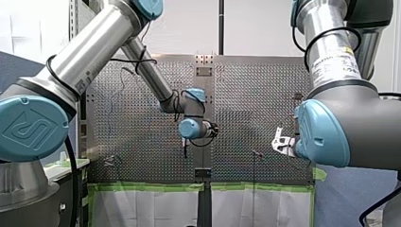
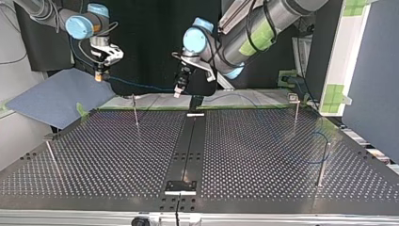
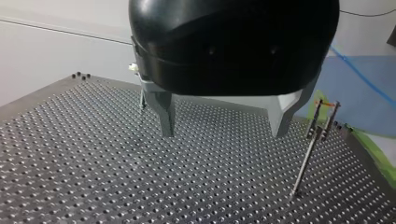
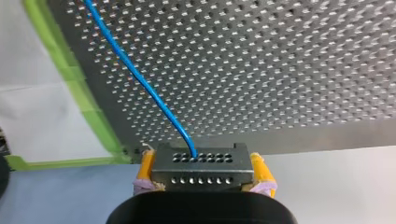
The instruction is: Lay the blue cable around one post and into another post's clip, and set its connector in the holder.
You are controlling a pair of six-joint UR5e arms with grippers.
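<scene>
The right arm's hand [image 4: 204, 173] is clamping its yellow-padded fingers [image 4: 146, 167] on the two sides of a black connector [image 4: 201, 161], a block with rows of small holes in its face. The blue cable [image 4: 140, 80] is coming out of one of those holes and running away over the edge of the perforated bench [image 4: 289, 70], beside a strip of green tape [image 4: 81, 93]. In the top view that hand [image 2: 99, 75] is hanging at the view's left, off the far corner of the bench [image 2: 103, 150], and the cable [image 2: 141, 86] is stretching from it along the far edge towards the view's right, where a faint blue curve is showing near a thin post [image 2: 323, 160]. Whether it is touching that post cannot be told. The left arm's hand [image 3: 224, 133] is hovering over the bench with its metal fingers [image 3: 166, 114] spread apart and nothing between them. A slim post with a clip at its top [image 3: 312, 144] is standing beside it. In the top view the left hand [image 2: 179, 90] is hanging near the far middle of the bench, just above the cable.
</scene>
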